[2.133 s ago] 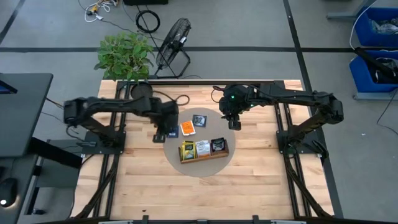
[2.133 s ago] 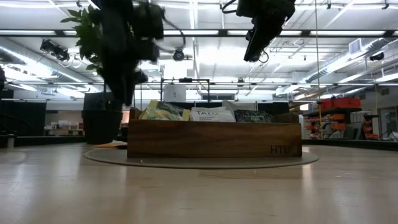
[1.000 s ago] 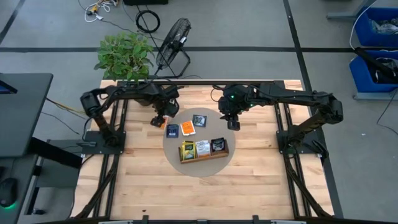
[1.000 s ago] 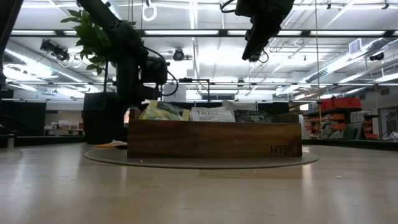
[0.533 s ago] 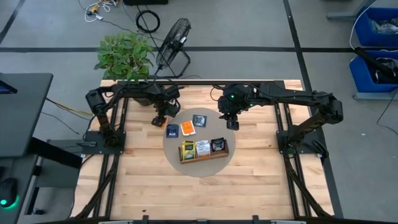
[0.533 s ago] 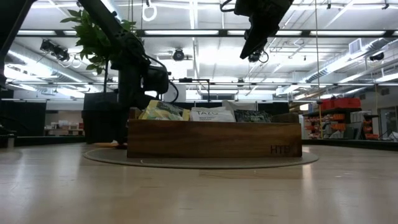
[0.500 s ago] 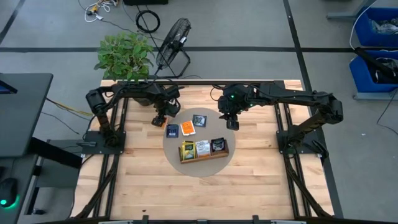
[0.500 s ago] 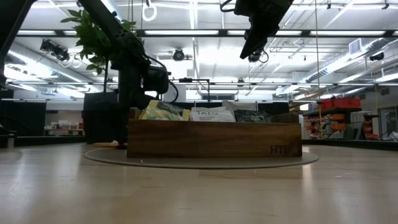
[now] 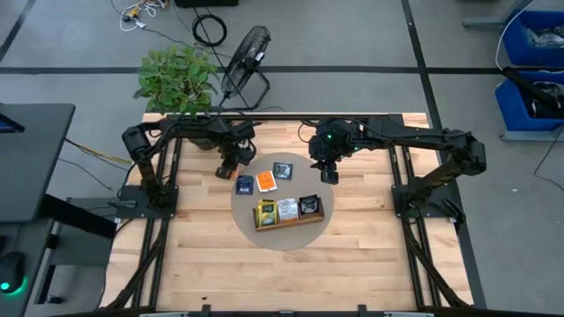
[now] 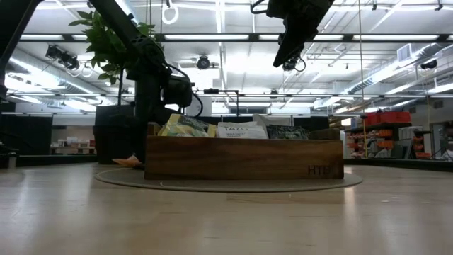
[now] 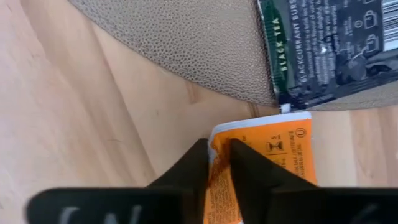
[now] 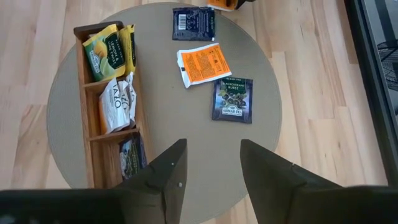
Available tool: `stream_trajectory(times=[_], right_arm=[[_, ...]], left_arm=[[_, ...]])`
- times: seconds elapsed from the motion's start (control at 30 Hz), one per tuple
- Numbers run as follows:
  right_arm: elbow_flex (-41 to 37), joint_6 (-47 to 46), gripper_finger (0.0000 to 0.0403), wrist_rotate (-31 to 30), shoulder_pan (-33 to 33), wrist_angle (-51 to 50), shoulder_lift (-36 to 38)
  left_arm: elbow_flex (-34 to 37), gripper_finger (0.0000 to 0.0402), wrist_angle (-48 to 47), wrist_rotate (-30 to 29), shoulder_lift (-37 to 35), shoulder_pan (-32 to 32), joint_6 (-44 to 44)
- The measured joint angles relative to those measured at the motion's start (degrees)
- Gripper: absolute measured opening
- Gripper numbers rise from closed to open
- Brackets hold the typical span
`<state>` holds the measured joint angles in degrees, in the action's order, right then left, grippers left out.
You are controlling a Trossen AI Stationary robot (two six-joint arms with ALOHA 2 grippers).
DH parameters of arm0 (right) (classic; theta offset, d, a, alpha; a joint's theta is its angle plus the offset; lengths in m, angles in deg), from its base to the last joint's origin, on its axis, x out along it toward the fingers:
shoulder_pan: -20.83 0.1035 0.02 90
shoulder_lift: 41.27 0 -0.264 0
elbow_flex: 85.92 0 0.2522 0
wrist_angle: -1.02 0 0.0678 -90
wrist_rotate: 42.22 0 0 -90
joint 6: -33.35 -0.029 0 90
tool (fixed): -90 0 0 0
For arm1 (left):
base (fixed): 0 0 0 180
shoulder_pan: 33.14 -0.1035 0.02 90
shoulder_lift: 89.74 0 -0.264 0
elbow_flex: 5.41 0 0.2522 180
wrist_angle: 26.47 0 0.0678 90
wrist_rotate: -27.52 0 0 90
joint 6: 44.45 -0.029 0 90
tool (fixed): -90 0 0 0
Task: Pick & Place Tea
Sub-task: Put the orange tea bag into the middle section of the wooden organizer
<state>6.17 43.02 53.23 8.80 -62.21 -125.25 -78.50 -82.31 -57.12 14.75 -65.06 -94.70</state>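
An orange tea packet (image 11: 267, 162) lies on the bare wood just off the left rim of the round grey mat (image 9: 242, 207), and my left gripper (image 11: 219, 146) is shut on it, pointing down (image 9: 226, 169). On the mat lie a dark blue packet (image 12: 193, 23), another orange packet (image 12: 203, 64) and a dark blackcurrant packet (image 12: 233, 99). The wooden tray (image 12: 106, 106) holds yellow, white and dark packets. My right gripper (image 12: 211, 168) hangs open high above the mat's far right part (image 9: 327, 172). My left gripper pinches the orange packet between its two fingers at one side edge (image 11: 218, 163), near the white-trimmed end (image 11: 261, 127). The fingers come from above, pointing down. The packet lies on the table, and its near part stands slightly raised (image 10: 127, 161).
A potted plant (image 9: 176, 77) and a floor fan (image 9: 245, 57) stand beyond the table's far edge. Dark arm frames (image 9: 145, 189) run along both table sides. Bare wood (image 9: 291, 273) stretches from the mat to the near edge.
My left gripper has sunk well down onto the orange packet beside the mat. In the low view the packet, flat a second ago, now bulges up at its near part. My right arm has kept still.
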Motion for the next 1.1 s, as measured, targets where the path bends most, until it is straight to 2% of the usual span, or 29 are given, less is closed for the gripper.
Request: stream_trajectory(times=[0.2, 0.6, 0.87, 1.1], right_arm=[[0.0, 0.0, 0.0157, 0.0, 0.0, 0.0, 0.0], [0.0, 0.0, 0.0157, 0.0, 0.0, 0.2, 0.1], [0.0, 0.0, 0.0157, 0.0, 0.0, -1.3, 1.5], [0.0, -1.0, 0.0157, -1.5, -1.2, -6.1, 3.9]], left_arm=[[-1.8, 0.0008, -4.5, -0.4, 0.3, 0.4, 0.1], [-12.1, 0.0004, -16.3, -1.8, 0.4, 3.4, 3.2], [-21.2, 0.0003, -23.3, -1.8, -0.2, 8.0, 6.5], [-23.6, 0.0002, -18.4, -2.5, -6.3, 13.6, 6.1]])
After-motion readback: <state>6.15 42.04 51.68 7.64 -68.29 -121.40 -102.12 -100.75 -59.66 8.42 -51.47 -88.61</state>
